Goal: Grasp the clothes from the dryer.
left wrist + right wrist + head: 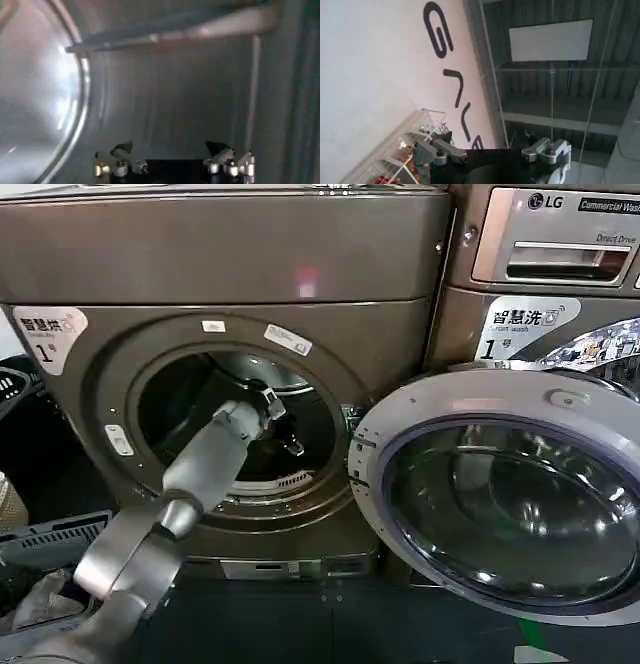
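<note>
Left gripper (175, 167): my fingers stand wide apart with nothing between them; it is inside the drum (165, 100), past the round mouth.
Left arm (200, 474): it reaches from near left into the dryer (240, 274) and covers part of the opening.
In front of the fingers: only bare ribbed steel wall and one lifter bar (170, 30) across it.
Clothes: I cannot see the garment in any view; I judge it lies low in the drum, below where my wrist camera looks.
Step in hand: I am searching inside, not yet grasping.
How to do it well: I should tilt the wrist down to the drum floor, keep the fingers apart until fabric is between them, then close on a fold, not on the steel.
Risk: the lifter bar and the mouth rim are near my arm; I should move slowly.
Door (500, 494): swung wide to the right, away from my arm.
Right gripper (492, 152): parked away from the dryer, fingers apart, pointing up to a wall with letters.
</note>
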Tool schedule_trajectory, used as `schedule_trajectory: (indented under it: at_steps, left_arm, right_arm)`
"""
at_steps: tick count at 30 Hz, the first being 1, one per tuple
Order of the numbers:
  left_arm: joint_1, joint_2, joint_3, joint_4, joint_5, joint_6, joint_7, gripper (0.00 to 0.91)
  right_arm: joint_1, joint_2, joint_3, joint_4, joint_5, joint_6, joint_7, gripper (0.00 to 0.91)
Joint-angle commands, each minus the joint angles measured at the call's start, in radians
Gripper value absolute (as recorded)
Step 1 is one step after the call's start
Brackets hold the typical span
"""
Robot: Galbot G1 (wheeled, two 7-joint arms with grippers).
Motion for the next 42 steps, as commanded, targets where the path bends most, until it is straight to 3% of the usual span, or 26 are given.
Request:
schedule_trajectory:
  at_steps: [1,16,42]
  left_arm:
    - [-0.059,-0.001,0.122,0.044,0.259,-0.109,0.167,0.907]
    - [-0.116,0.006,0.196,0.066,0.417,-0.132,0.28,0.907]
    - [-0.143,0.003,0.319,0.125,0.598,-0.173,0.312,0.907]
  right_arm:
    - [0.005,0.0,-0.007,0.006,-0.001,-0.002,-0.003,0.907]
    - [0.02,0.001,-0.028,0.013,-0.003,-0.002,-0.01,0.907]
    - [0.042,0.008,-0.046,0.018,-0.01,-0.002,-0.019,0.907]
